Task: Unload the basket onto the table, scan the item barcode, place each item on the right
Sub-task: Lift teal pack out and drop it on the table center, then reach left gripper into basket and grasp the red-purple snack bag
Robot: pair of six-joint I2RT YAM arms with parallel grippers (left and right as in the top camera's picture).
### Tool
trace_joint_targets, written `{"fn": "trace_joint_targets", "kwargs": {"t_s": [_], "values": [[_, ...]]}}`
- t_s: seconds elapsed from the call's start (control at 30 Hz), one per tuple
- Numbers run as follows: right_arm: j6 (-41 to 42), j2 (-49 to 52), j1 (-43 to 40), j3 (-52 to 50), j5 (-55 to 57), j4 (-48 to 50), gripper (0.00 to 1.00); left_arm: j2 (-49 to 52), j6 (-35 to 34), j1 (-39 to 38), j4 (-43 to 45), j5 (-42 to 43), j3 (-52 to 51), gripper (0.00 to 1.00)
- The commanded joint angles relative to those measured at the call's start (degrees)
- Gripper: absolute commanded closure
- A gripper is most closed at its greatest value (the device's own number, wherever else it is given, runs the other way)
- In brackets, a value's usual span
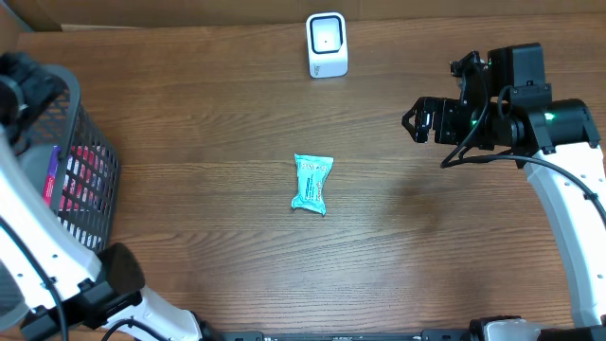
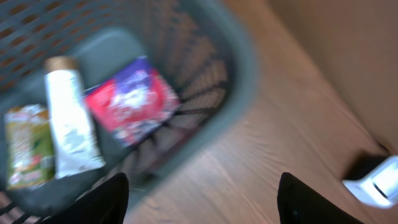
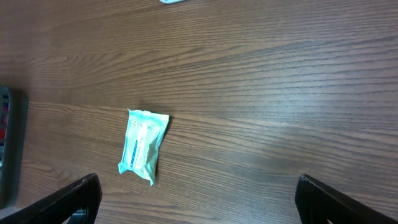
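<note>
The packet, teal and crinkled, lies flat about mid-table, its long side running near to far, with nothing touching it. The right wrist view shows it too, left of centre on bare wood, well ahead of the fingers. The right gripper is spread wide, its two dark fingers at the bottom corners of that view with only wood between them; it holds nothing. From overhead it hangs over the right side of the table, well apart from the packet and pointing left toward it. The scanner, a small white box with a dark window, stands at the far edge, roughly in line with the packet. A dark mesh basket sits at the left edge. The left gripper is above it, fingers partly apart and gripping nothing (the view is blurred, but the gap is plain). Inside the basket lie a white tube, a red-and-purple pack just right of it and a green-and-yellow pack on its left. The scanner shows at the right edge of this view.
</note>
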Motion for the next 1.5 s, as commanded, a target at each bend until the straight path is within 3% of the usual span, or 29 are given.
{"fn": "trace_joint_targets", "kwargs": {"t_s": [0.0,0.27,0.43,0.67,1.03,1.47], "values": [[0.0,-0.2,-0.3,1.6,-0.3,0.1,0.0,0.6,0.4,4.8,-0.3,-1.6,-4.6,0.32],[0.0,-0.2,-0.3,1.6,-0.3,0.3,0.0,0.5,-1.0,17.3,1.7,-1.1,-18.4,0.32],[0.0,-0.2,-0.3,1.6,-0.3,0.3,0.0,0.5,4.6,21.4,9.4,4.2,-26.8,0.33],[0.0,-0.2,-0.3,1.6,-0.3,0.4,0.0,0.5,5.7,21.0,17.7,5.7,-37.9,0.33],[0.0,-0.2,-0.3,1.6,-0.3,0.8,0.0,0.5,4.5,20.3,38.6,8.8,-60.4,0.32],[0.3,-0.2,-0.3,1.6,-0.4,0.8,0.0,0.6,4.6,16.6,56.8,8.0,-74.6,0.34]]}}
